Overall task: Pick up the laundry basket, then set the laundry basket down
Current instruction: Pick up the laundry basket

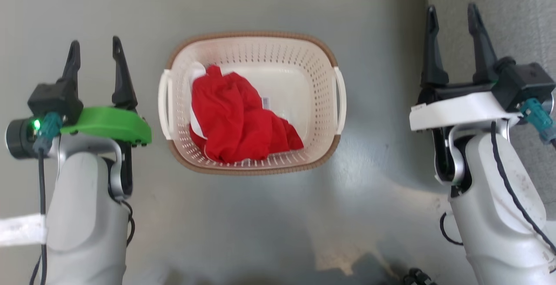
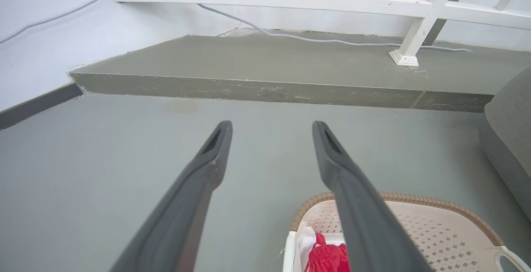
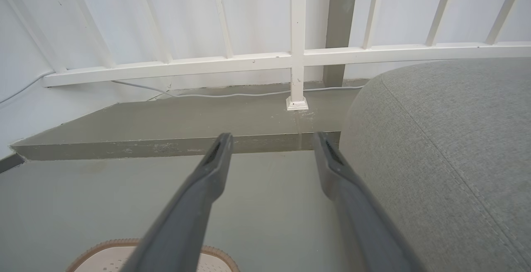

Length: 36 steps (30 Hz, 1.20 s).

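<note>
Smooth grey floor (image 1: 269, 215), perforated laundry basket (image 1: 304, 63)

Cream perforated laundry basket (image 1: 304, 72), brown rim, red cloth (image 1: 239, 120) inside

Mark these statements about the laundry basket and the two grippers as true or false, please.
1. The laundry basket stands on the floor between the left gripper and the right gripper. True.
2. The left gripper is shut on the basket's rim. False: it is open and apart from the basket.
3. A red cloth lies inside the basket. True.
4. The right gripper holds the red cloth. False: it is open and empty, near a grey cushion.
</note>
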Available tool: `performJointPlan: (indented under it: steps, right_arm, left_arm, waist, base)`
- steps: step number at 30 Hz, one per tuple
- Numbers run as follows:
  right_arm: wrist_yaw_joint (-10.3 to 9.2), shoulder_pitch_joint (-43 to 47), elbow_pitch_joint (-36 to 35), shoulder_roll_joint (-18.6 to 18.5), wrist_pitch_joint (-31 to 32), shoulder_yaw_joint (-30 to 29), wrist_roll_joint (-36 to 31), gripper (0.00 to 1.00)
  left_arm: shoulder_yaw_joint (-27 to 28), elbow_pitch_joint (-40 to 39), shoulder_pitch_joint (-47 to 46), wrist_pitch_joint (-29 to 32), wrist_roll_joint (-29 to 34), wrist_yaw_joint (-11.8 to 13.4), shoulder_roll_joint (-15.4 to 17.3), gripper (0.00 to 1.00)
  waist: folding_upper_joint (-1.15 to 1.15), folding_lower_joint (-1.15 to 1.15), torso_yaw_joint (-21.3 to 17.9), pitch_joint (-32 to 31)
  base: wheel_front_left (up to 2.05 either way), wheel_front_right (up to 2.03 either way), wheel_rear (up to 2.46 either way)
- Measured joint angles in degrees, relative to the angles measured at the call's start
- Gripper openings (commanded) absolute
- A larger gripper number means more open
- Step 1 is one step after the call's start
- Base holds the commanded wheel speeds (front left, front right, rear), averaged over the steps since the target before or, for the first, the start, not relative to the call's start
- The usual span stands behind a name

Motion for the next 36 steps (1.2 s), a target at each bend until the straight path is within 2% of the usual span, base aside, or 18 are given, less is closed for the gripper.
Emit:
performJointPlan:
  steps: [15,36]
  right_arm:
    - [0.09,6.77,1.72,0.05,0.00,0.02,0.56,1.00]
    - [0.56,21.00,5.75,0.52,0.01,1.97,2.32,1.00]
  left_arm:
    - [1.55,-5.66,11.37,0.00,0.14,0.25,0.01,1.00]
    - [0.32,-7.64,29.98,0.00,0.35,1.46,0.20,1.00]
  waist:
    - [0.00,0.00,1.60,-11.17]
    - [0.00,0.00,2.75,-28.44]
  base:
    - [0.00,0.00,0.00]
    - [0.00,0.00,0.00]
